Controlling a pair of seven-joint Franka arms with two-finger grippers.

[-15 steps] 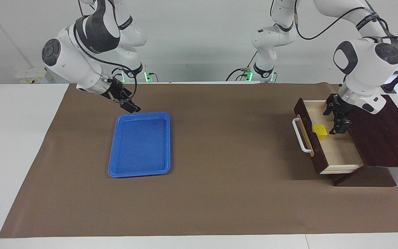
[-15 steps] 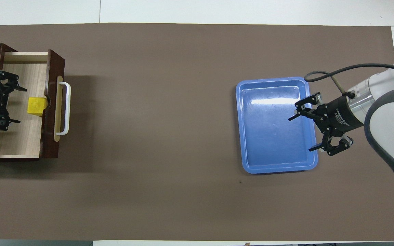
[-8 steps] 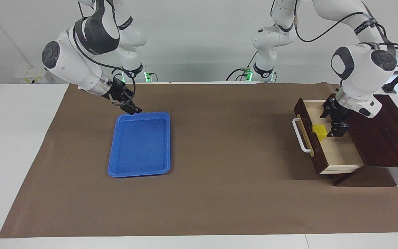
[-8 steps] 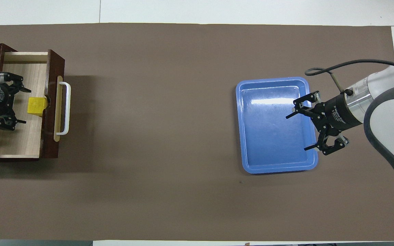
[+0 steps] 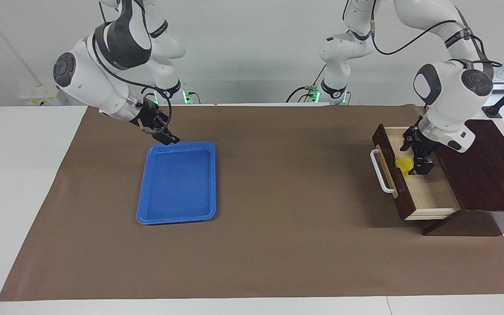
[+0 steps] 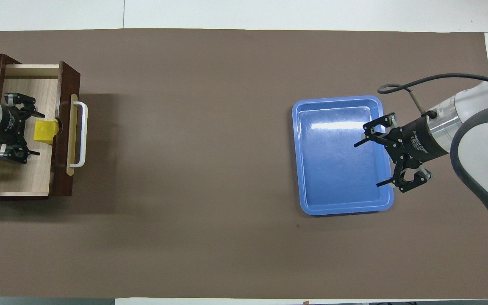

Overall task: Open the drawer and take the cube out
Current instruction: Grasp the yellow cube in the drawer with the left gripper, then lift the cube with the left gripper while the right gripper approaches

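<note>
The cube [image 5: 404,165] [image 6: 44,131] was small, plain and bright yellow, sitting in the pulled-out drawer [image 5: 427,192] [image 6: 23,169] right against its dark front panel, at mid-right of the facing view and mid-left of the overhead one. The left gripper [image 5: 418,156] [image 6: 36,134] hung inside the drawer just beside the cube, wrist angled down, fingers spread and holding nothing. At upper left of the facing view, the right gripper [image 5: 168,137] [image 6: 369,163] waited over the blue tray [image 5: 147,214] [image 6: 337,207] edge, tilted, fingers apart and empty.
</note>
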